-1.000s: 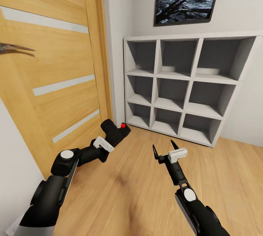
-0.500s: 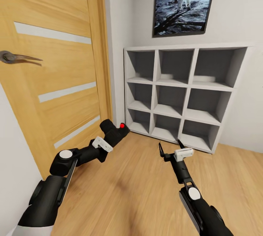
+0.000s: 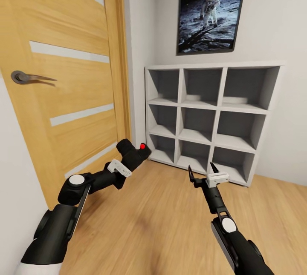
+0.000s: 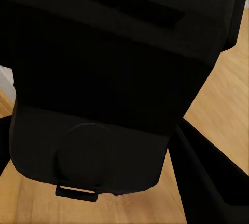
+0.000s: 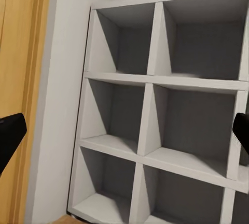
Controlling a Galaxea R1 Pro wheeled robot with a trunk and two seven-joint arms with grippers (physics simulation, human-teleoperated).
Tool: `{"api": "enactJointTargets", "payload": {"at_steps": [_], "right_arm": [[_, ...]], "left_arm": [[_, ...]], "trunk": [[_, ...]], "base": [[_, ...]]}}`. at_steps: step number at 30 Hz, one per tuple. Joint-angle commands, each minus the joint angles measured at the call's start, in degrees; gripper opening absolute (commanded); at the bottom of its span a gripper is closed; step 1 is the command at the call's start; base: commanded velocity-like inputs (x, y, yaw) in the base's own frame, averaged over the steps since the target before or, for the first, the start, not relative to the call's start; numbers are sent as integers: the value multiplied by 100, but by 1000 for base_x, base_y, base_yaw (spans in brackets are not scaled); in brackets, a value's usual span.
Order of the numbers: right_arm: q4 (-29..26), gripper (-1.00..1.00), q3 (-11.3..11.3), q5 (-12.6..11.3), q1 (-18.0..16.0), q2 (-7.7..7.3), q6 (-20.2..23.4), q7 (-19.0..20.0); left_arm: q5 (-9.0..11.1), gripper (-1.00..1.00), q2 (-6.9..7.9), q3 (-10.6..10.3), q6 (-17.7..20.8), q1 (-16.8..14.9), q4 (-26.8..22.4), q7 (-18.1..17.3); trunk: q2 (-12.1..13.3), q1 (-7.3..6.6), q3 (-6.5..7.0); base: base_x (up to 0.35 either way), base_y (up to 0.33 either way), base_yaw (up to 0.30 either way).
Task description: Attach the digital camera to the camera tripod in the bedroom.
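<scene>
The left gripper (image 3: 135, 156) is clenched on the camera (image 3: 136, 154), held low in front of the door (image 3: 64, 79), its red button (image 3: 143, 146) facing the shelf (image 3: 209, 117). In the left wrist view the camera's black body (image 4: 114, 83) sits between the jaws, close against the lens. The right gripper (image 3: 201, 174) hangs over the wood floor (image 3: 162, 224) with its jaws released and spread (their dark tips sit at the edges of the right wrist view), aimed at the shelf's white cubes (image 5: 166, 109). A moon-landing picture (image 3: 211, 15) hangs on the grey wall above the shelf
</scene>
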Motion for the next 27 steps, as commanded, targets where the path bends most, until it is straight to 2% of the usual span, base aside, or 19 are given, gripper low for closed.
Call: {"api": "enactJointTargets", "payload": {"at_steps": [1,14,18,27], "right_arm": [[3,100,12,24,-4,-5,-11,-31],[44,100,-17,24,-4,-5,-5,-31],[321,100,-36,24,-4,-5,19,-31],[455,100,-42,24,-21,-5,37,-31]], "left_arm": [[-47,-100,2,-4,22,-5,-8,-40],[-47,-100,1,-4,19,-6,-9,-40],[-47,-100,1,-4,20,-6,-9,-43],[-47,-100,1,-4,22,-5,-9,-41]], "trunk": [[-1,-4,17],[521,-289,250],[681,-377,322],[1042,-575,483]], "base": [[0,0,0],[0,0,0],[0,0,0],[0,0,0]]}}
